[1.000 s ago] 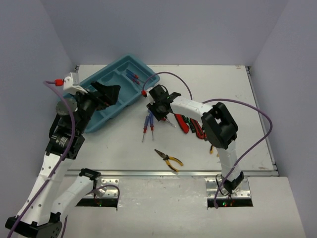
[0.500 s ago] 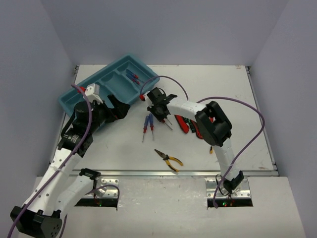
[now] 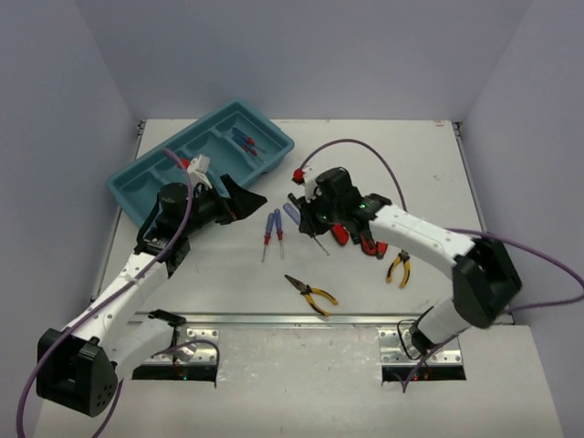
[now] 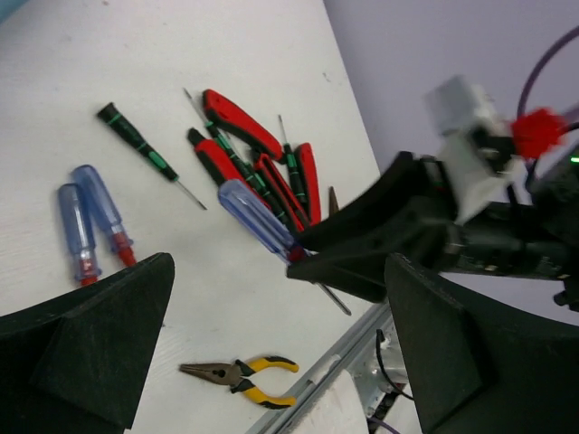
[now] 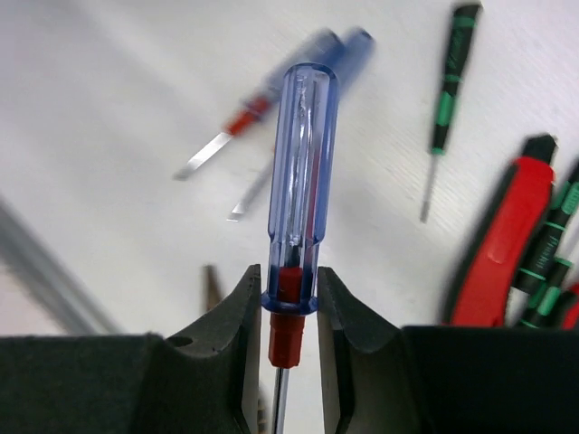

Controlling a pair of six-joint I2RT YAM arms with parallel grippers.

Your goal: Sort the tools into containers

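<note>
Top view: right claw (image 3: 308, 212) holds a blue-handled screwdriver (image 3: 290, 212) over the surface (image 3: 411, 155), well apart from the teal tray (image 3: 137, 185). Left wrist: left claw (image 4: 280, 362) gapes wide, holding nothing. Right wrist: jaws pinch the red collar (image 5: 288, 282). The handle looks light, stiff and slick, so the collar seems the surer hold.

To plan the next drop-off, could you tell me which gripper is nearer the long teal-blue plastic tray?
Left. The left gripper, open, is just beside the tray's near edge; the right gripper, shut on a clear blue-handled screwdriver, is farther right beyond two loose screwdrivers.
</note>
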